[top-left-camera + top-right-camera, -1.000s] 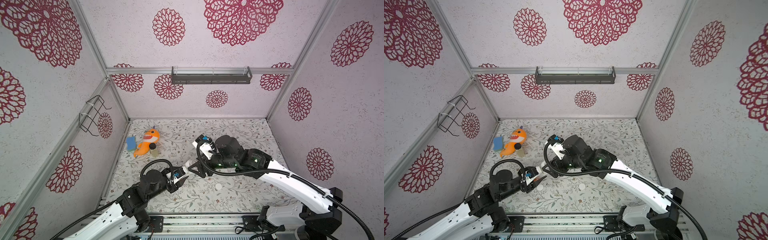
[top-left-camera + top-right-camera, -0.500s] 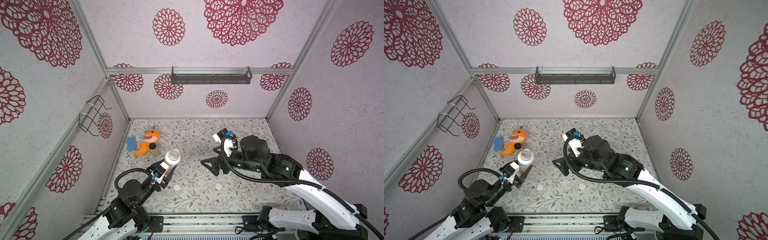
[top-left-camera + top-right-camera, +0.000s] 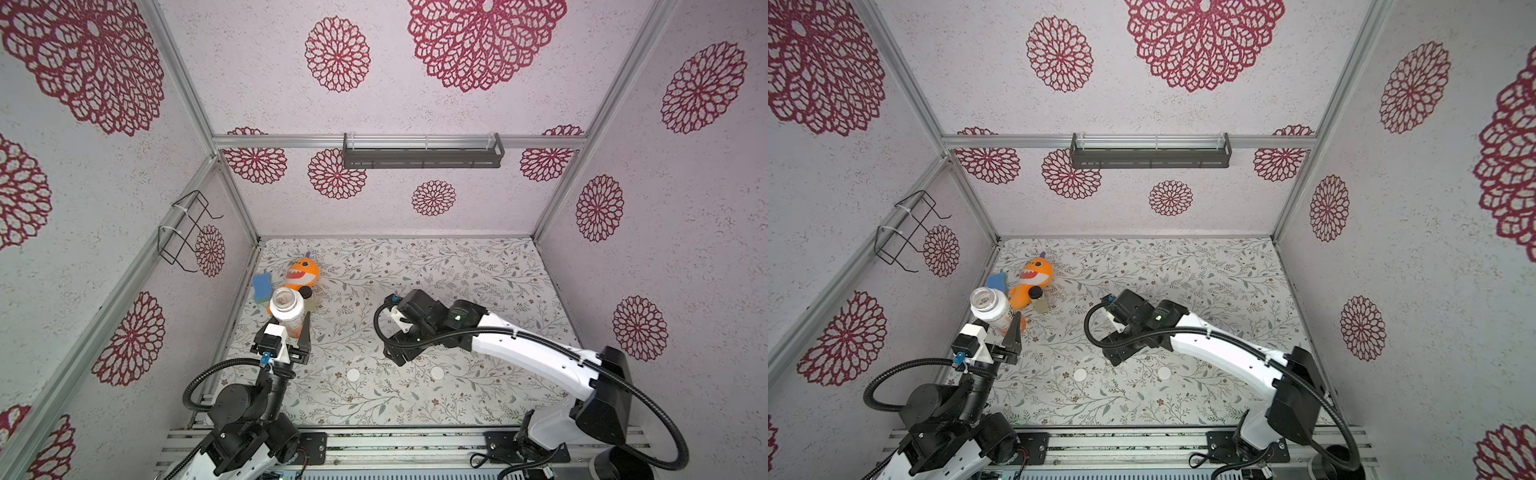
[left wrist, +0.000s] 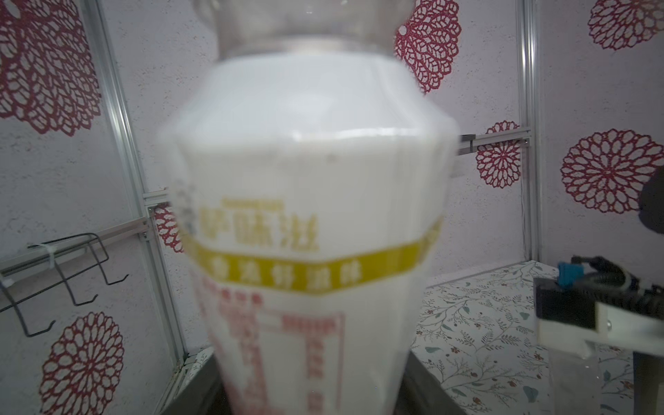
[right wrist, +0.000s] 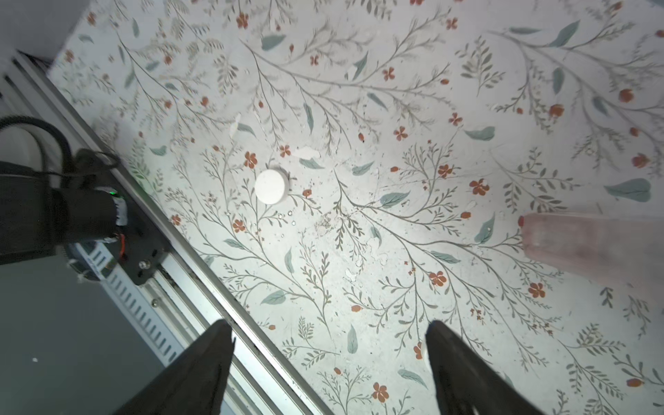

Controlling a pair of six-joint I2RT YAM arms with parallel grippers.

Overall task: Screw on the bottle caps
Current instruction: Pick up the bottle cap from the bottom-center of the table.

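My left gripper (image 3: 292, 332) is shut on the lower body of the orange-and-white bottle (image 3: 286, 309), held upright off the floor near the left wall with its open neck facing up. That bottle (image 4: 309, 179) fills the left wrist view. Two white bottle caps (image 3: 353, 375) (image 3: 437, 372) lie flat on the floor near the front. My right gripper (image 5: 328, 327) is open and empty, pointing down over the floor between them; one cap (image 5: 272, 186) lies ahead of it. A blurred pinkish translucent shape (image 5: 593, 248) sits beside that gripper; I cannot tell whether it is the other bottle.
An orange plush toy (image 3: 302, 272), a blue sponge (image 3: 262, 286) and a small black-lidded jar (image 3: 306, 293) crowd the left wall just behind the held bottle. A wire rack (image 3: 187, 232) hangs on the left wall and a grey shelf (image 3: 422, 151) on the back wall.
The grippers were together at the centre; the left one has carried the bottle up and toward the left wall. The right one let go, swung away, then turned down over the floor.
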